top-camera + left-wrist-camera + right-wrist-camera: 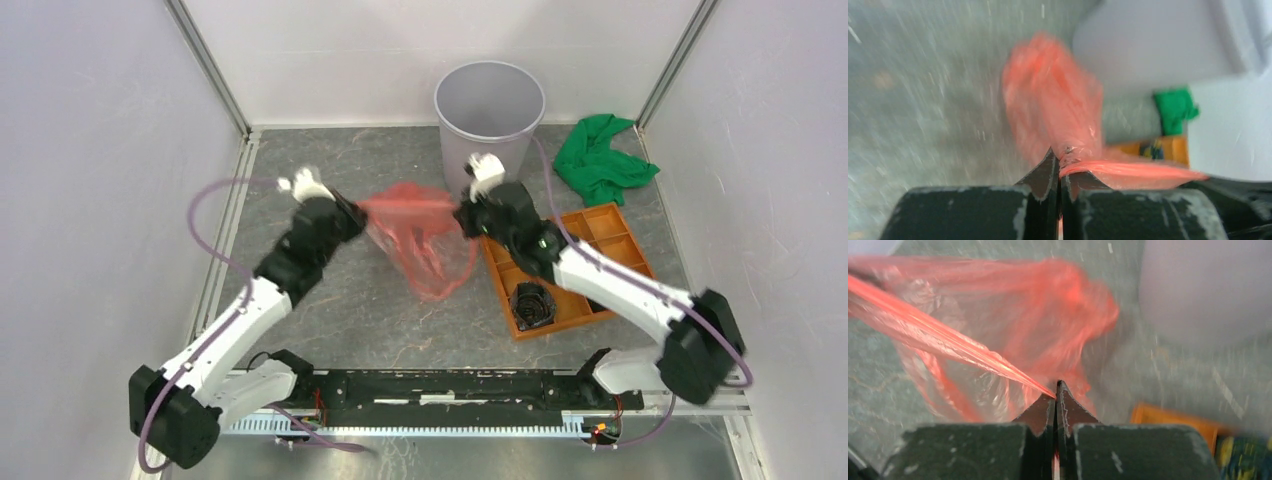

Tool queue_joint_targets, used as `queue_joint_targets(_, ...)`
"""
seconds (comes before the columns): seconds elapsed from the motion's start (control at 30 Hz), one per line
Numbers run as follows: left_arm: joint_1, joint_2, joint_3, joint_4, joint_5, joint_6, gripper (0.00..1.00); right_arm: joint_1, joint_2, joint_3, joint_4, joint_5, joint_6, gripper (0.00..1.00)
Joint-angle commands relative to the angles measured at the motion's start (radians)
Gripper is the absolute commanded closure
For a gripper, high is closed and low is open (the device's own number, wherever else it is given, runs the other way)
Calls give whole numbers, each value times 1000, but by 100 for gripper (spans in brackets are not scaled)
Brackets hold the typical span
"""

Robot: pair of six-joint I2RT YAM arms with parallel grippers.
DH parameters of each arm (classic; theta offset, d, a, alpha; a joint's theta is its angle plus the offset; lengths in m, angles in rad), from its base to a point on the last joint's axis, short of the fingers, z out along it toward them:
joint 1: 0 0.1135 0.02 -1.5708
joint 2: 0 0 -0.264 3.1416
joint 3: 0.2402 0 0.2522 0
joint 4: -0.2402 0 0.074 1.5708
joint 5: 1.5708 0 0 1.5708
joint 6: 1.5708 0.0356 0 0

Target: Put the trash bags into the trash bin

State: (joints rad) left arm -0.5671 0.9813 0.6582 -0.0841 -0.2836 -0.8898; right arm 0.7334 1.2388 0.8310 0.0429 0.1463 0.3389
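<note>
Broadly, the grey mottled table [400, 330] filled the walled enclosure, and the 2 arms reached in from its near edge towards each other.

At the far side of the table stood the trash bin [515, 150], upright with its mouth open; what showed of its inside was pale grey.

On the near side of the bin, the trash bag [415, 235] hung between the 2 grippers. Its top edge was drawn into a taut red band from one to the other, and the rest sagged below in loose, wrinkled folds. It was outside the bin, and I could not tell whether its lowest fold touched the table.

To the right of the bag lay an orange tray [605, 222] with several compartments, partly under the right forearm. A dark round object [531, 305] sat in its near compartment. Beyond the tray, a green cloth [597, 152] lay crumpled near the far right corner, just beside the bin.

The left gripper [355, 212] was clamped on the left end of the bag. Its wrist view was blurred but showed the fingertips [1045, 172] pinched together on the film. The right gripper [462, 218] pinched the right end in front of the bin wall, and its wrist view showed a red strand running into the closed tips [1068, 407].
</note>
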Motion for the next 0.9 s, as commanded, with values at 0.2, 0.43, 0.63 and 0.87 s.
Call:
queue_joint_targets(0.2, 195, 148, 1080, -349, 486, 491, 98, 33, 144, 823, -132, -233, -330, 100)
queue_joint_targets(0.43, 195, -164, 315, -224, 345, 298, 98, 37, -79, 74, 394, -298, -276, 99)
queue_joint_targets(0.63, 195, -198, -65, -254, 427, 172, 98, 63, 18, -125, 330, -369, -190, 99)
queue_joint_targets(0.87, 196, -103, 446, -389, 459, 356, 98, 67, 5, 320, 5, -289, -286, 99)
